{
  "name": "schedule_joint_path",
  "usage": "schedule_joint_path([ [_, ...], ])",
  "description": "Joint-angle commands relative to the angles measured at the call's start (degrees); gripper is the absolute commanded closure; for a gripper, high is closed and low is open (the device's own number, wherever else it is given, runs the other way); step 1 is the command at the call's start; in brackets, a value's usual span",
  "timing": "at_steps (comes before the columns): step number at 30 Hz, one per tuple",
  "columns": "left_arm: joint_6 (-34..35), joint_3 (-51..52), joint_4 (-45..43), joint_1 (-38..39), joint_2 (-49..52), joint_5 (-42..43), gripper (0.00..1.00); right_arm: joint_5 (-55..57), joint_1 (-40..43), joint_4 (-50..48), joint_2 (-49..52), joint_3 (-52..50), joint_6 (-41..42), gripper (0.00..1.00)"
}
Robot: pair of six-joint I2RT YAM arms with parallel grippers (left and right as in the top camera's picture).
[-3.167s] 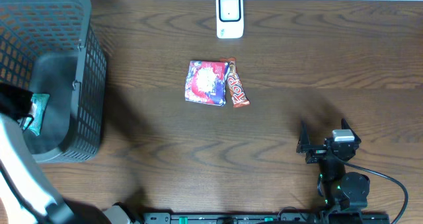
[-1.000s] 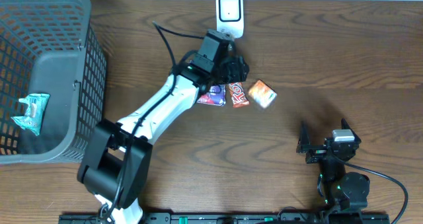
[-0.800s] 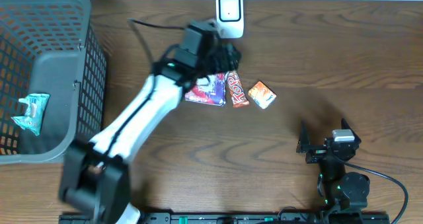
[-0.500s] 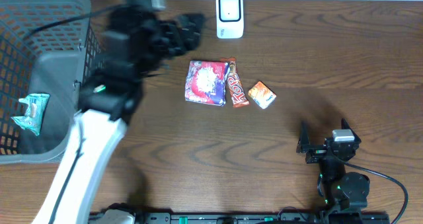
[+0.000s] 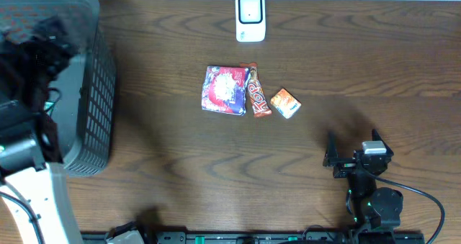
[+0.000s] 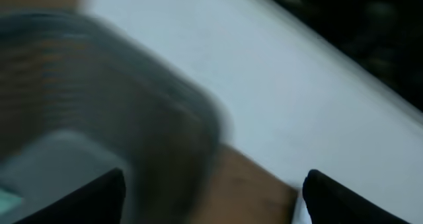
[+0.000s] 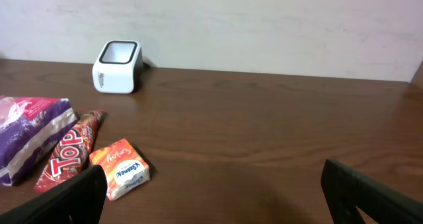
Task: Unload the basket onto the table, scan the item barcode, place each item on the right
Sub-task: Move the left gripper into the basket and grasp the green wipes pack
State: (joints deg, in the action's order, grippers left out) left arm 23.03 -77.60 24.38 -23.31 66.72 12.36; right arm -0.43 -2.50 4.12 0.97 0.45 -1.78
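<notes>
The white barcode scanner stands at the table's far edge, also in the right wrist view. Below it lie three items side by side: a purple packet, a red bar and a small orange packet. My left gripper is a dark blur over the basket at the left. In its own blurred view the left gripper is open with nothing between the fingers. My right gripper rests open near the front right, facing the orange packet.
The grey mesh basket fills the left side, its rim smeared in the left wrist view. A pale wall backs the table. The red bar and purple packet lie left of the right gripper's line.
The left arm has swung from beside the scanner and items leftward to over the basket, its jaws opening. The orange packet stays on the table beside the red bar. The right arm has not moved.
</notes>
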Motion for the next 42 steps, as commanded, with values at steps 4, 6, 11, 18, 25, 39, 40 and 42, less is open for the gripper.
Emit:
schedule_joint_path([
  [4,-5.1,-0.5,3.3,-4.3,4.0,-9.6,0.14,0.1,-0.3,0.2,-0.3,-0.1,-0.2,0.01],
  [6,-7.6,-0.5,6.1,-4.3,5.9,-13.3,0.14,0.1,-0.3,0.2,-0.3,-0.1,-0.2,0.01],
  [11,-8.0,-0.2,14.5,-4.3,11.2,-33.0,0.03,0.1,-0.3,0.2,-0.3,-0.1,-0.2,0.01],
  [18,-11.2,0.5,16.3,-4.3,16.7,-35.4,0.02,0.1,-0.3,0.2,-0.3,-0.1,-0.2,0.01],
  [25,-15.3,0.5,15.6,-6.0,20.0,-35.3,0.02,0.1,-0.3,0.2,-0.3,-0.1,-0.2,0.01],
  [39,-29.4,0.5,13.7,-9.5,28.6,-28.5,0.03,0.1,-0.3,0.2,-0.3,-0.1,-0.2,0.01],
  [40,-30.8,0.5,13.7,-9.8,29.1,-28.4,0.03,0.1,-0.3,0.2,-0.3,-0.1,-0.2,0.01],
  [42,-32.7,0.6,13.7,-10.6,30.8,-28.4,0.03,0.1,-0.3,0.2,-0.3,-0.1,-0.2,0.01],
])
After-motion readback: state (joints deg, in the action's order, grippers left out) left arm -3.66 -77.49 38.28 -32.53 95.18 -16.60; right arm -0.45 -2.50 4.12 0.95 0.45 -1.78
